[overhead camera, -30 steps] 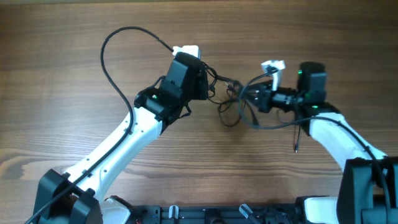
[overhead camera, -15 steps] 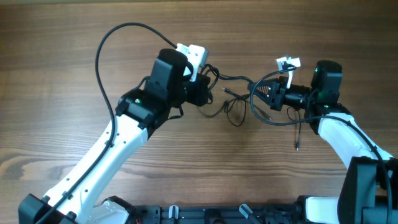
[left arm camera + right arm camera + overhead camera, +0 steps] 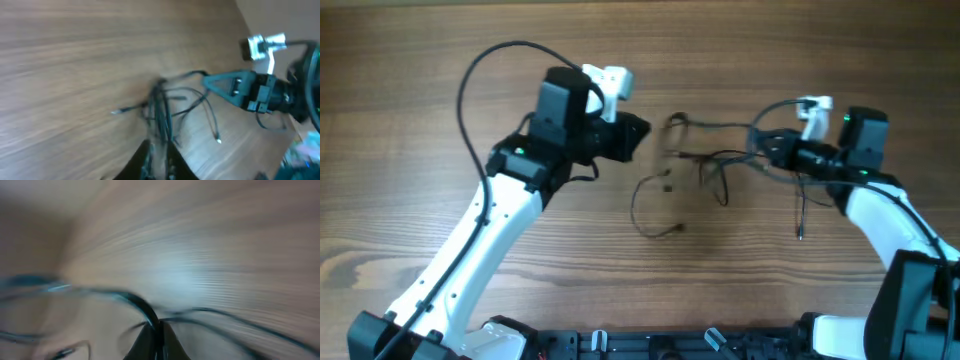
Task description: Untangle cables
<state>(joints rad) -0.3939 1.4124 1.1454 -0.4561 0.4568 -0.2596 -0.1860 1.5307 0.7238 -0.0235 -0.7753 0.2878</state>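
Thin black cables [image 3: 712,157] tangled on wooden table [image 3: 410,70], right gripper [image 3: 767,150] clenched on their end, left gripper [image 3: 640,133] nearby, grip impossible to tell

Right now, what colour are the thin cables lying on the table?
The cables are black, clearest in the overhead view.

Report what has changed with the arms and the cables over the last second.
The left fingers rose a little and the right fingers pulled right. The cables were drawn from a tight knot into a wider spread, one loop now lying nearer the robot. Whether the left fingers have let go is too blurred to tell. Unchanged: the right fingers stay shut on the cables.
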